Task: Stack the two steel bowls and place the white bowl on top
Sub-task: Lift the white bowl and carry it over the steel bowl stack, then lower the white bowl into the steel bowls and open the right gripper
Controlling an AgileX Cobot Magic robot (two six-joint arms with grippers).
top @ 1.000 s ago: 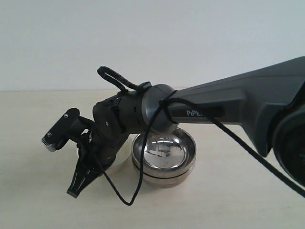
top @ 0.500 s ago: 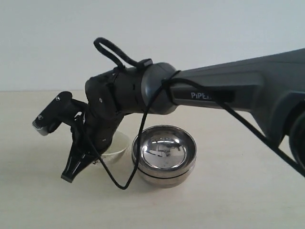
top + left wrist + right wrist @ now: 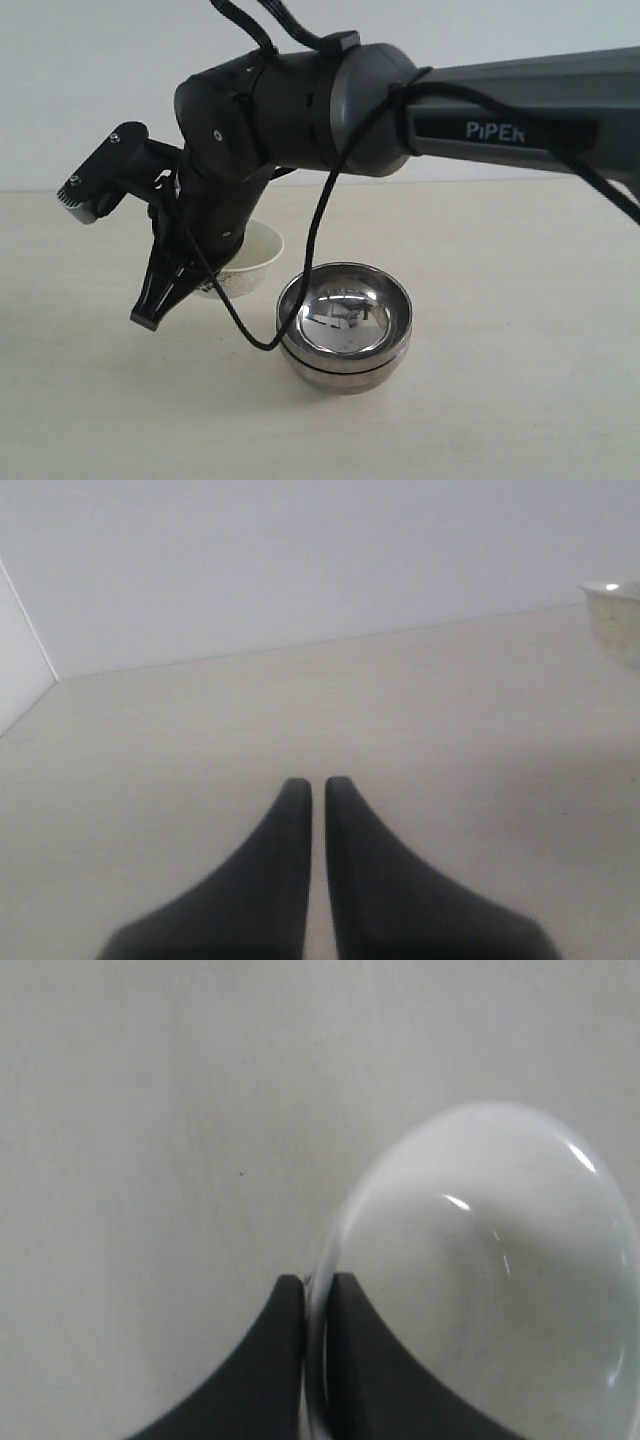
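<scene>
The two steel bowls (image 3: 345,330) sit nested, one inside the other, on the table in the middle of the exterior view. My right gripper (image 3: 150,312) reaches across to their left. It is shut on the rim of the white bowl (image 3: 255,262), which hangs tilted well above the table beside the steel stack. In the right wrist view the rim is pinched between the fingertips of the right gripper (image 3: 317,1285), and the white bowl (image 3: 480,1260) shows its glossy inside. My left gripper (image 3: 317,785) is shut on nothing over bare table. It does not show in the exterior view.
The pale wooden table (image 3: 500,420) runs back to a plain white wall. The right arm's dark body (image 3: 300,100) and a loose black cable (image 3: 300,300) hang over the left half of the steel bowls. A pale bowl edge (image 3: 615,620) shows in the left wrist view.
The right arm has risen, lifting the white bowl off the table. The steel bowls have not moved.
</scene>
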